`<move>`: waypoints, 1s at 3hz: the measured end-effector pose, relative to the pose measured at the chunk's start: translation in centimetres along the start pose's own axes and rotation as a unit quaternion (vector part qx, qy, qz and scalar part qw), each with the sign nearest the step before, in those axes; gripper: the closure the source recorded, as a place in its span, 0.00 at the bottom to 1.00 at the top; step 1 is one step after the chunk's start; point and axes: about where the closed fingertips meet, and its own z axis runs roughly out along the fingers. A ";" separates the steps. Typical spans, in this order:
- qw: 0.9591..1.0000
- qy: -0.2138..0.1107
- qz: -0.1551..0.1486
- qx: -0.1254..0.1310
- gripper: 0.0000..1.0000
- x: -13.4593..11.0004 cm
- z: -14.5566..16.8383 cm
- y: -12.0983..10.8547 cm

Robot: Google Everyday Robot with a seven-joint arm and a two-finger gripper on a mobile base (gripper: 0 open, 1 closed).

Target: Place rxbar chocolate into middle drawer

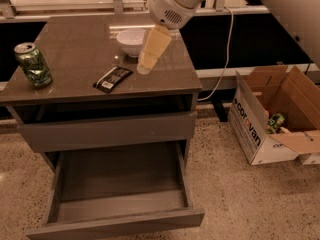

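Rxbar chocolate (113, 79): lies flat on the bench (75, 44), near the front edge and about mid-width. Black wrapper, white label end toward the front left. Long axis runs diagonally. Nothing is touching it.

Gripper (145, 66): over the bench just right of the bar, apart from it, pointing down and slightly left. How high its tip is over the surface cannot be told, nor can contact with the bench. Whether it is wide or narrow cannot be told. It carries nothing visible. The white arm housing (172, 4) reaches in from the top of the view.

Middle drawer (115, 224): pulled well out below the bench, interior floor in view, front wall toward the camera. Upper drawer (105, 131): directly under the bench top, slightly ajar, with a dark gap above its front.

Other items on the bench: white bowl (131, 40) behind the gripper, toward the rear; green drink can (33, 65) upright at the left edge, well apart from the bar.

Right of the cabinet, on the speckled floor (225, 194): open cardboard box (252, 126) with printed lettering on its side. A white cable (227, 59) hangs down behind the bench.
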 end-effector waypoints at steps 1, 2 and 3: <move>0.994 -0.070 0.090 0.001 0.00 1.9 4.0 2.9; 0.983 -0.115 0.142 0.021 0.00 2.2 7.2 3.4; 0.979 -0.135 0.141 0.056 0.00 1.3 6.9 1.6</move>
